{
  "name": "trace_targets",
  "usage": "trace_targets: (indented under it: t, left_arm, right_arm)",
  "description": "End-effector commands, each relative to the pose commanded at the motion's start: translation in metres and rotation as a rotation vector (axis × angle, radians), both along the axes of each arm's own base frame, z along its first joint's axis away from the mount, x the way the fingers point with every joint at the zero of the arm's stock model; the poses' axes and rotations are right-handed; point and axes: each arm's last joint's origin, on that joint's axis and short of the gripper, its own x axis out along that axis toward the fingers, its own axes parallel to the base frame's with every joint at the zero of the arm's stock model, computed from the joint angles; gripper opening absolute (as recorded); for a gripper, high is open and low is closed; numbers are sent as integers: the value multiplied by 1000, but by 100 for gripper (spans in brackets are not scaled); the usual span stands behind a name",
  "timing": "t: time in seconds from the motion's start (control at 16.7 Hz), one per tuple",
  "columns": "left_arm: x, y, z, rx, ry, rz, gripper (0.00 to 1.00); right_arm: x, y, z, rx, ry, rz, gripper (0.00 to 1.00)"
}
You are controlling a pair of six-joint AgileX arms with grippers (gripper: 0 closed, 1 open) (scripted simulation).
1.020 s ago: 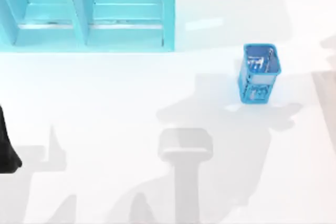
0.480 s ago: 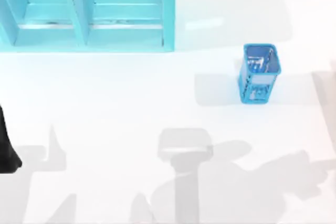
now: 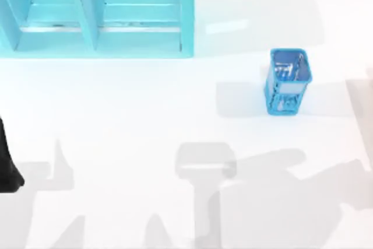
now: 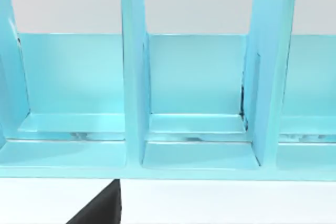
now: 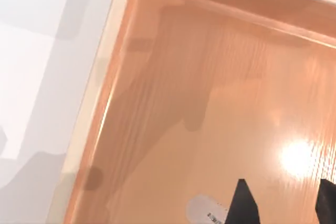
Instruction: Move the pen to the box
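The pen (image 5: 206, 211) seems to be the small rounded silver-grey end with a strip of dark print, low in the right wrist view; too little of it shows to be sure. It lies against the floor of the box (image 5: 210, 77), just beside one black fingertip (image 5: 242, 205) of the right hand (image 5: 283, 205).

The white table (image 3: 145, 115) carries everything, with grey shadows across its near half. At its far left stands a turquoise shelf unit (image 3: 96, 13) with upright dividers between open compartments. The left wrist view faces those compartments (image 4: 199, 103) straight on.

The box is a shallow tray of orange-brown wood with a pale rim, and the table (image 5: 37, 51) shows beside that rim. A bright glare spot sits on the wood near the right hand.

A small blue mesh holder (image 3: 287, 83) stands upright on the right half of the table, well apart from the shelf unit.

The right hand hangs over the inside of the box with its two fingertips spread wide and nothing between them: released.

The left arm (image 3: 7, 164) is parked at the table's left edge. A black part of the left hand (image 4: 100, 211) shows in front of the shelf unit, and I cannot tell whether that hand is released or clenched.
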Motion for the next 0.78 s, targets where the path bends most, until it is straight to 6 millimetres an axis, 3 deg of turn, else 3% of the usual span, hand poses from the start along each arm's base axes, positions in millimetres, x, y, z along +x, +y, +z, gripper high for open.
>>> trace_targets:
  t: [0.24,0.48,0.78]
  left_arm:
    - [0,0,0,0,0,0,100]
    - [0,0,0,0,0,0,100]
    - [0,0,0,0,0,0,100]
  right_arm:
    - [4,1,-27,-1,1,-1,0]
    - [4,1,-28,-1,1,1,0]
    - [4,1,-28,-1,1,1,38]
